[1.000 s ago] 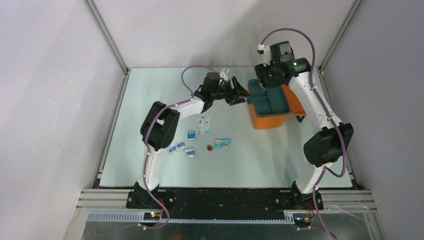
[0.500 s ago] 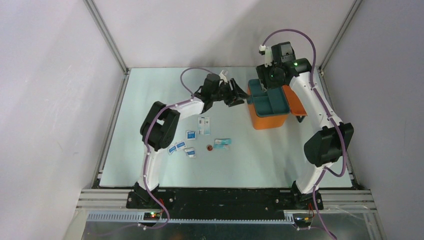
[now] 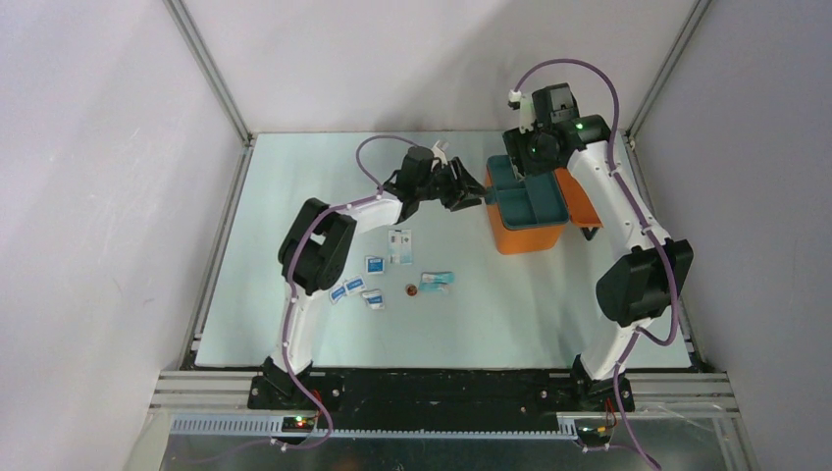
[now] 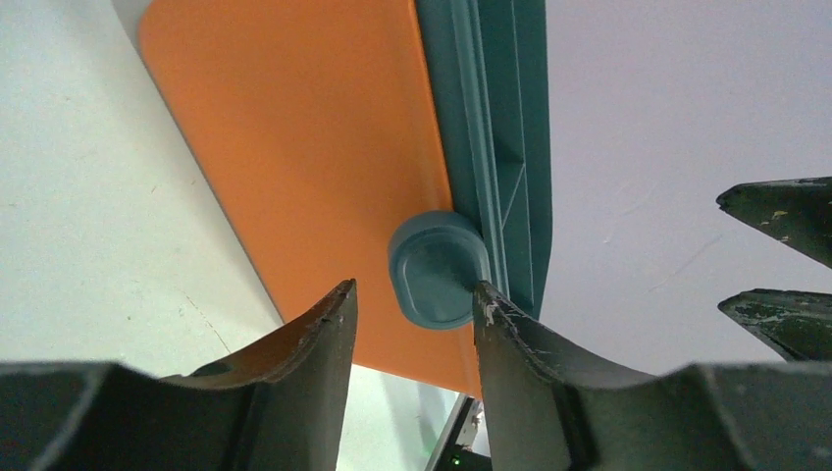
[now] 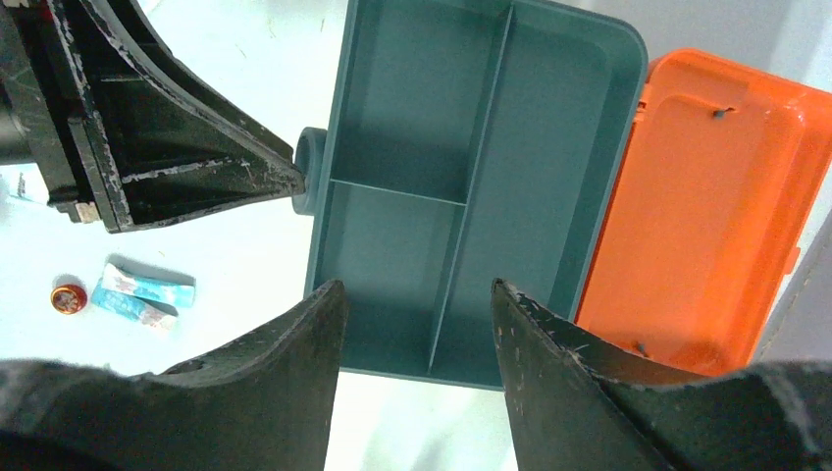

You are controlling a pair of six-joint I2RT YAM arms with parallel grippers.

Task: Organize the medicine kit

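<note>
Two arms meet at the medicine kit [image 3: 525, 235], which stands toward the far right of the table [image 3: 294, 186]. Its orange lid [image 3: 581, 201] is swung open and lies to the right of the box. A teal tray [image 3: 530, 201] sits in the top of the box, split into one long compartment and two shorter ones beside it.

The left gripper [image 4: 414, 292] comes at the kit's left side, level with the rim. Its jaws are parted around a rounded teal knob [image 4: 437, 270] that juts from the kit's side just under the teal rim. In the left wrist view one finger [image 4: 510, 334] touches the knob's edge while the other finger [image 4: 314, 334] stands clear of it, so nothing is clamped.

The right gripper [image 5: 417, 289] hovers above the tray, pointing down, with its jaws spread and holding nothing. The tray's divider shows between its fingers, and the left gripper's tip shows at the knob in the same view.

Small things lie on the table to the left of the kit and nearer the arm bases, well apart from both grippers. There is a white packet [image 3: 399, 245], a blue-and-white sachet [image 3: 374, 263] just beside it, and a teal packet [image 3: 437, 281]. A small red round thing [image 3: 411, 289] lies just beside that packet — it may be a cap or a tin, too small to tell. More blue sachets [image 3: 345, 288] lie nearer the left arm.
</note>
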